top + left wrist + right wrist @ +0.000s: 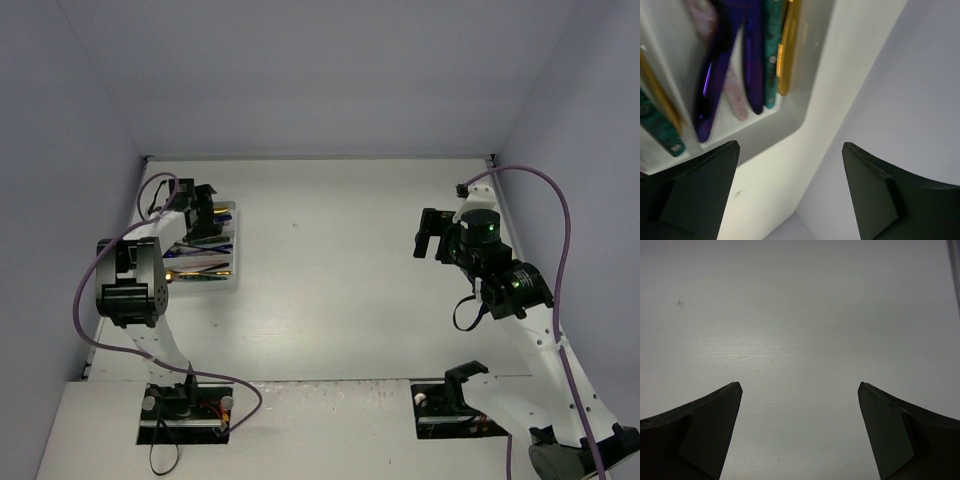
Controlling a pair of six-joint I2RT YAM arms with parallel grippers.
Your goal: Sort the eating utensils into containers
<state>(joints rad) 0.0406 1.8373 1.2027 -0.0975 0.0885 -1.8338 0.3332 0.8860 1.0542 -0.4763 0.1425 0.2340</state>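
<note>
Jaws wide apart and empty, the left gripper point(790, 150) hangs above the corner of a white tray point(812, 60), where utensil handles point(754, 60) in purple, teal, gold and pink lie side by side.

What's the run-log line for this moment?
left gripper: open, empty, near tray corner | right gripper: open, empty, above table | utensils: lying in tray compartments

**Three views, one shared corner**

The top camera looks down from above and behind the arm bases point(185, 408) onto the whole table point(330, 280). The left wrist camera sits close over a corner of the tray point(810, 65) — also in the top view. The right wrist camera faces the plain table, from well above.
</note>
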